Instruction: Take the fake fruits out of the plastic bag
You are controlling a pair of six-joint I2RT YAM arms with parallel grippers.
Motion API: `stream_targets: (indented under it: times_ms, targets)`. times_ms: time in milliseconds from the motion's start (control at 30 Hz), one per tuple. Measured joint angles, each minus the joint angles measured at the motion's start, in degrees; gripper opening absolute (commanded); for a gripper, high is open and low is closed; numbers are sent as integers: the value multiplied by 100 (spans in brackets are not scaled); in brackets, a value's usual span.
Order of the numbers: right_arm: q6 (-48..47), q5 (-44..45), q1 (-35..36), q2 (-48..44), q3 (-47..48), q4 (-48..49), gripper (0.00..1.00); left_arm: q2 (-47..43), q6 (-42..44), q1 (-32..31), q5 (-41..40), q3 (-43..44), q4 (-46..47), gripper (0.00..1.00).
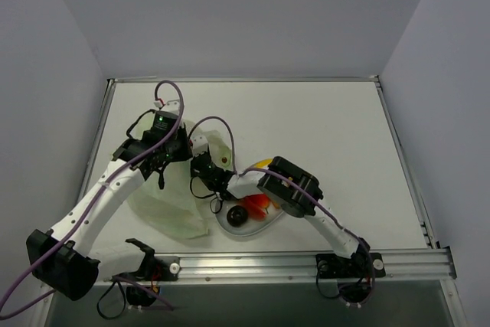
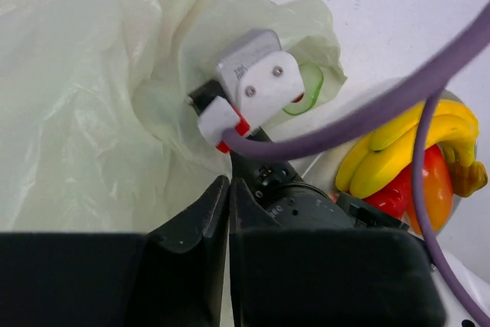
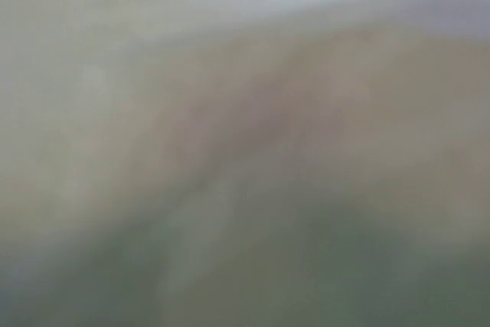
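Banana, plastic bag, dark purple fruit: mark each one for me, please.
banana [image 2: 379,168], left wrist view, on its yellow curved body.
plastic bag [image 2: 84,97], left wrist view, on its crinkled side wall.
dark purple fruit [image 1: 236,216], top external view, on its rounded top.

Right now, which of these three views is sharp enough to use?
Top external: sharp, evenly lit, soft shadows only. Left wrist: plastic bag and banana in focus, but a purple cable and the dark left hand cover much of it. Right wrist: wholly blurred, nothing identifiable.
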Motion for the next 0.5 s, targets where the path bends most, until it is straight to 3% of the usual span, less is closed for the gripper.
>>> stream_targets:
  times_ms: [167,333,500]
  targets:
    - [4,31,20,-354,-855,616,36,15,4,131,-42,85,-15,2]
    - [59,-28,122,-1401,-2015,811,36,9,7,345,-144,118,13,2]
    - [269,-372,302,-2402,-2566,874,36,11,9,619,-142,118,50,2]
